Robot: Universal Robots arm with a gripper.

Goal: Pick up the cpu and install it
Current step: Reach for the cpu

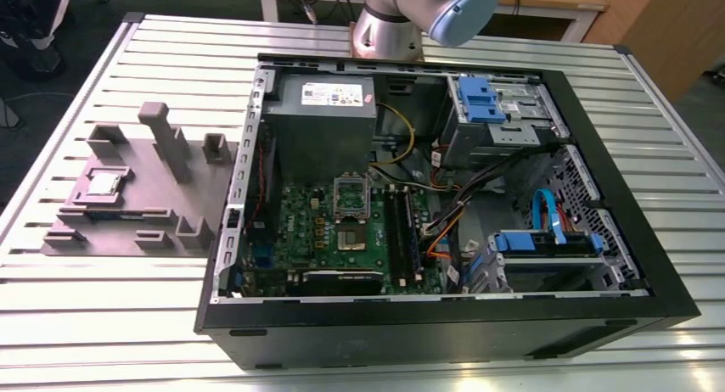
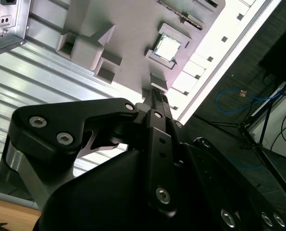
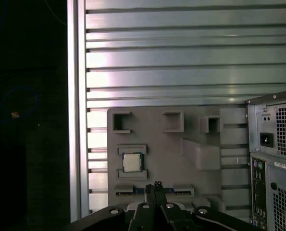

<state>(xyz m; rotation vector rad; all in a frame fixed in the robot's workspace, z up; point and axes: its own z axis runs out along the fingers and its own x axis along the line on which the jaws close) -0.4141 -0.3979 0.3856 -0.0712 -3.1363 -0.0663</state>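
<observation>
**Handling.** The cpu [image 1: 105, 182] is judged light, thin and rigid. Its smooth metal lid probably offers little friction, and the underside is likely fragile. Hold it by two opposite edges of the rim with low clamping force, never by the faces. In the first wrist view, raised blocks flank two of its sides, and the other two sides look free for fingers.

**Appearance.** It is a small square chip with a dull silver-grey lid and a dark blue-green border, lying flat.

**Location.** The cpu sits in a nest on the grey fixture plate [image 1: 148, 197], at about 8 o'clock from the plate's tall post [image 1: 159, 137]. The plate rests on the slatted table [image 1: 114, 307], at 9 o'clock from the open computer case [image 1: 453, 324] in the exterior view. The cpu is well apart from the socket frame [image 1: 352, 207] on the board inside the case, so installation is not yet done.

**Tool state.** In the first wrist view, the gripper [image 3: 155, 188] has its fingers drawn together to a point, with nothing between them. It hangs over the plate near the cpu, not touching it.
</observation>
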